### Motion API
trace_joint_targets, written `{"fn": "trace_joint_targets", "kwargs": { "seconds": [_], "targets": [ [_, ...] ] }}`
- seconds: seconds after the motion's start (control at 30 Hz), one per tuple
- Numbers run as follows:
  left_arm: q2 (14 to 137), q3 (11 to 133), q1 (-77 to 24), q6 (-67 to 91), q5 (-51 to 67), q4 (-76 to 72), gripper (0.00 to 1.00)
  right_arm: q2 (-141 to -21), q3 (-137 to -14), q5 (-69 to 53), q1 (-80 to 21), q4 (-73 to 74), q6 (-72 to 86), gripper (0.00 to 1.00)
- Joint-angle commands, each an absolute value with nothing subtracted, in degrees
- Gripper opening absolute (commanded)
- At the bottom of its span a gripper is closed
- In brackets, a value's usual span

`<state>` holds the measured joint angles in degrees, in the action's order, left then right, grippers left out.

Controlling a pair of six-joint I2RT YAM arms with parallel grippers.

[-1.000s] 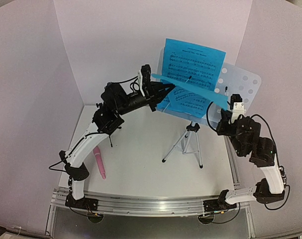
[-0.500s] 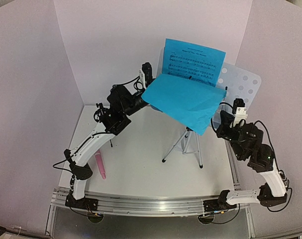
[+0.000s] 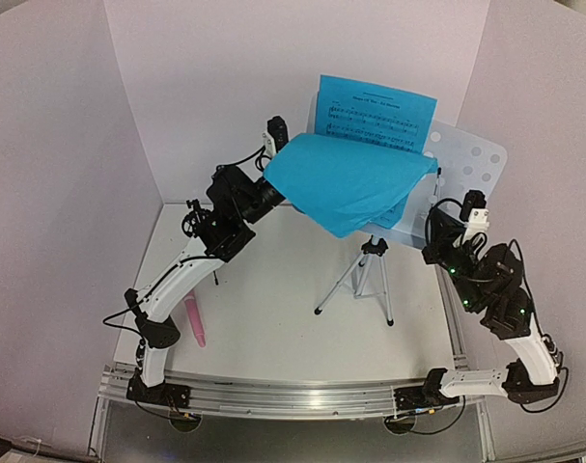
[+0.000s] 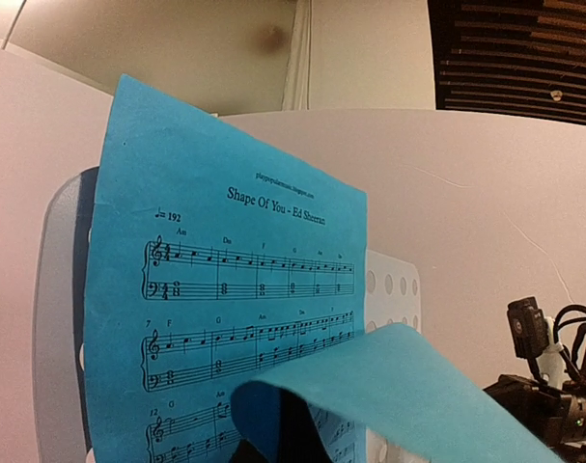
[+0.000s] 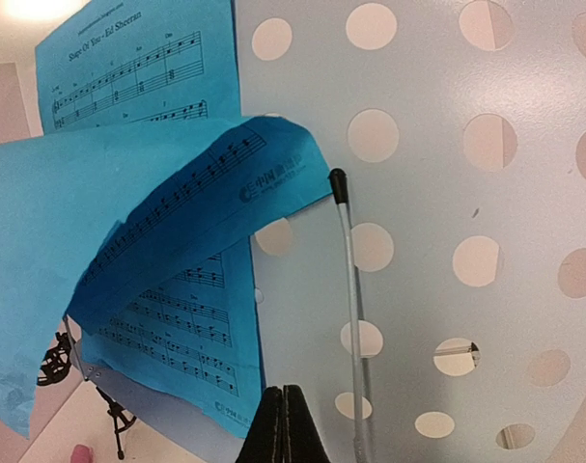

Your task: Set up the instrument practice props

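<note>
The silver tripod music stand [image 3: 366,277] holds its perforated pale desk [image 3: 469,159], which fills the right wrist view [image 5: 437,193]. One blue sheet-music page [image 3: 375,114] leans on the desk's left part [image 4: 235,280]. My left gripper [image 3: 285,166] is shut on the second blue page [image 3: 350,183], which droops limply in front of the first page [image 4: 418,386]. My right gripper [image 3: 439,230] is shut and empty [image 5: 286,424], just off the desk's lower part. The pink microphone [image 3: 194,318] lies on the table at the left. The black mic mount [image 5: 111,417] is partly hidden by my left arm.
A thin wire page holder [image 5: 348,289] with a black tip stands against the desk front. White walls close in the back and both sides. The tripod's legs spread over the table's middle right.
The second page, stretched edge-on between both grippers before, now hangs from the left gripper alone. My right gripper has let go of it and drawn back to the right.
</note>
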<state>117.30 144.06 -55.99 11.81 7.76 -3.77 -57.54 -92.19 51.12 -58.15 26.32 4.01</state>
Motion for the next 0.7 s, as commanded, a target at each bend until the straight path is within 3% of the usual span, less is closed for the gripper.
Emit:
{"fn": "trace_joint_targets", "kwargs": {
  "seconds": [0.0,0.37,0.43,0.53,0.67],
  "targets": [
    [116.28,143.83,-56.30,11.11,6.36,-6.07,0.00,-55.95,-89.32,48.08,-58.04,19.13,0.80,0.00],
    [116.55,143.38,-56.45,11.88,7.90,-6.20,0.00,-54.05,-87.62,46.14,-58.03,16.11,-1.55,0.01],
    [116.46,143.30,-56.43,11.70,8.33,-6.21,0.00,-54.42,-89.11,47.03,-58.06,17.90,-1.45,0.26],
    [116.26,143.14,-56.43,11.66,8.69,-6.31,0.00,-56.41,-92.47,49.64,-58.01,22.10,-2.40,0.52],
    [115.97,142.68,-56.43,11.81,9.34,-6.44,0.00,-60.14,-95.30,55.63,-58.07,24.80,-6.73,0.62]
  ]
}}
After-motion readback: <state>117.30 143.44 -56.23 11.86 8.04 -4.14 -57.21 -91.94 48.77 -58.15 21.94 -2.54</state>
